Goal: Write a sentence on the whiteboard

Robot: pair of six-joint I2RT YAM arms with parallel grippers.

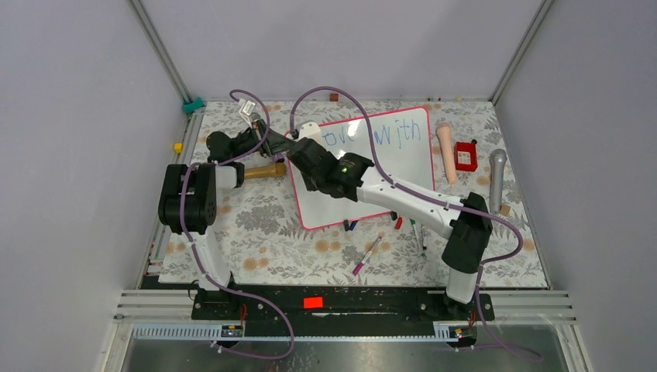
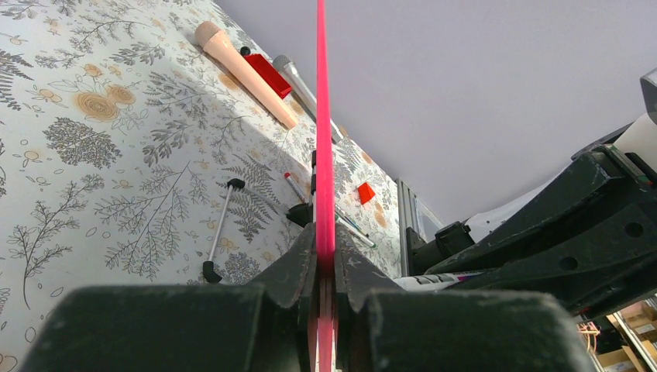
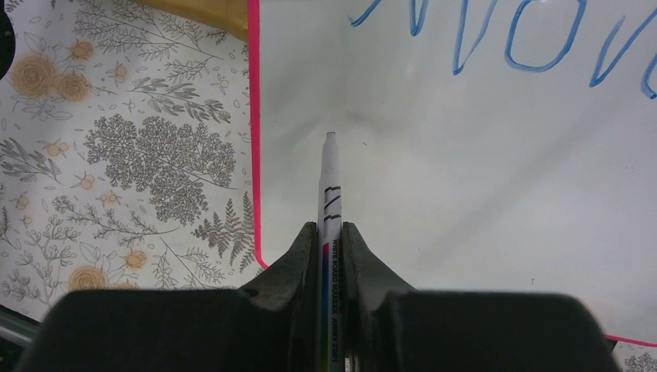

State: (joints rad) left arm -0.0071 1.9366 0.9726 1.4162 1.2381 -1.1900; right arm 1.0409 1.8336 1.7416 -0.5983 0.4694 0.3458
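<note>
Glossy white whiteboard (image 1: 407, 174) is held up off the table, tilted, mid-table toward the far side, with the blue sentence (image 1: 397, 136) only along its far part. It looks stiff, thin, light and slick, so it'd likely skate under pen pressure unless held by the pink rim (image 2: 320, 116). On that rim's left edge the left gripper (image 2: 325, 254) is pinched tight. The right gripper (image 3: 331, 236) is clamped on the marker (image 3: 331, 174), tip over bare board by the near-left corner.

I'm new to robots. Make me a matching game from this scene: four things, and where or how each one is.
1 left end effector
2 right end effector
3 blue writing
4 red box

A on the cloth beside the whiteboard
B shut on a marker
C near the whiteboard's far edge
D clamping the whiteboard's rim

Pairs: 1-D, 2-B, 3-C, 4-A
</note>
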